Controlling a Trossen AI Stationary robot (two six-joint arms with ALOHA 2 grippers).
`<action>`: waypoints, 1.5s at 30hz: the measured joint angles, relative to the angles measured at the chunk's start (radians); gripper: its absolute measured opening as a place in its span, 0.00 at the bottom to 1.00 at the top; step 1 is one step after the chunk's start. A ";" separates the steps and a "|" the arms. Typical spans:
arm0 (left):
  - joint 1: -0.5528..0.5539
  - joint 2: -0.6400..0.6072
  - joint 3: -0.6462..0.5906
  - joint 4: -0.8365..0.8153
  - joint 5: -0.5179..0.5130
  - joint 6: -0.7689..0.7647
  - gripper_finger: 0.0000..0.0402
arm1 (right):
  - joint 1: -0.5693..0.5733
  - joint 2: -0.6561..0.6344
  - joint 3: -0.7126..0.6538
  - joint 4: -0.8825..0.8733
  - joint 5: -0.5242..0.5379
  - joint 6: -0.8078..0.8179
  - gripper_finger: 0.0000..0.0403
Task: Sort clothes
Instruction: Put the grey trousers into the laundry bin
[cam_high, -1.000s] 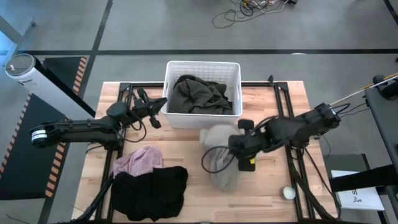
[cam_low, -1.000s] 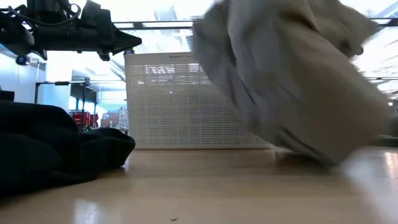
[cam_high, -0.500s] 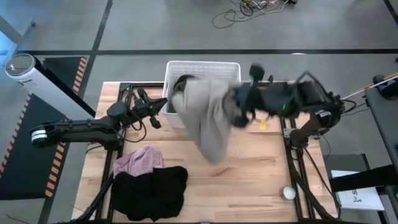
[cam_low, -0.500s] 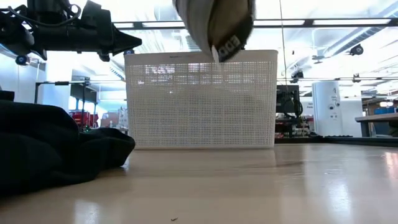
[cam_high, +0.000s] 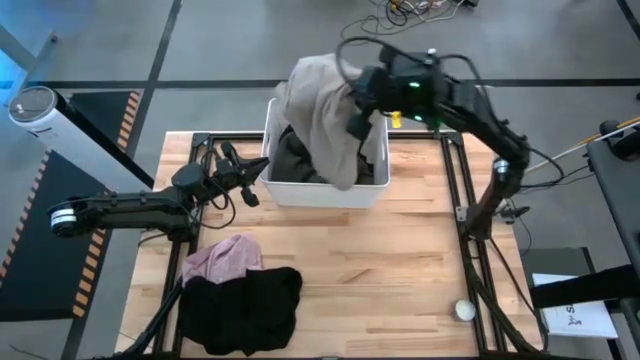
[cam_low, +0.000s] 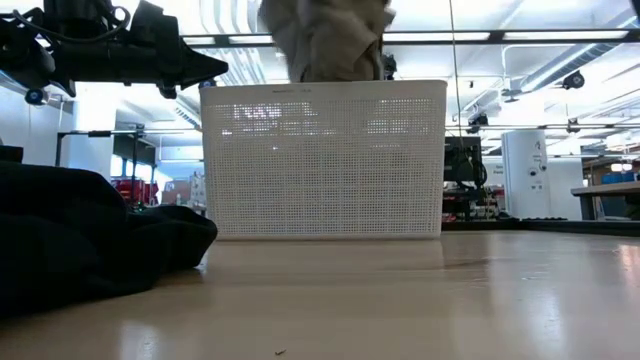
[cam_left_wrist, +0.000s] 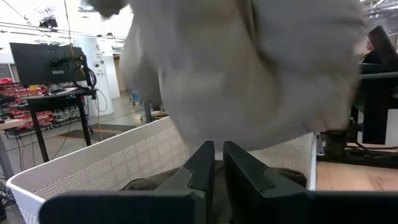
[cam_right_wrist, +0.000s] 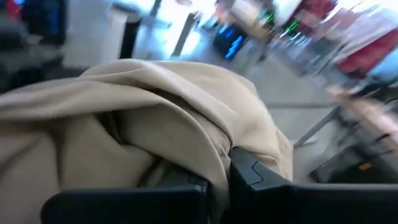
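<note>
My right gripper (cam_high: 362, 97) is shut on a khaki garment (cam_high: 320, 115) and holds it above the white lattice basket (cam_high: 325, 201). The garment also shows above the basket in the low view (cam_low: 325, 40) and in the left wrist view (cam_left_wrist: 249, 68). A dark olive-green piece (cam_high: 292, 160) lies in the basket. A pale pink shirt (cam_high: 225, 258) and black pieces (cam_high: 245, 305) lie on the table at the near left. My left gripper (cam_high: 262, 168) is shut and empty beside the basket's left near corner. My right gripper holds a bunched fold of the khaki garment (cam_right_wrist: 186, 134) between its two fingers (cam_right_wrist: 255, 177); cloth covers the place of contact. The garment is lifted clear of the table and hangs slack below the gripper, its lower end (cam_high: 340, 175) over the basket's inside.
A small white round object (cam_high: 464, 310) lies near the table's right near corner. Black frame rails (cam_high: 470, 260) run along the table's right side. Bare wood (cam_high: 390, 270) lies between the black pile and the right rail.
My right gripper has gone up and toward the table's far edge, from the table's middle to above the basket. The khaki garment, which touched the table, is lifted clear and now hangs over the basket.
</note>
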 joint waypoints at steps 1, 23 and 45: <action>0.000 0.000 0.000 0.000 0.000 0.000 0.05 | -0.017 0.023 0.000 -0.018 -0.027 0.012 0.00; 0.000 0.000 0.000 -0.026 0.000 -0.002 0.05 | -0.227 0.562 0.000 -0.342 -0.171 0.035 0.00; 0.000 0.000 0.000 -0.027 0.000 -0.014 0.05 | -0.257 0.252 0.001 -0.319 -0.042 0.156 0.42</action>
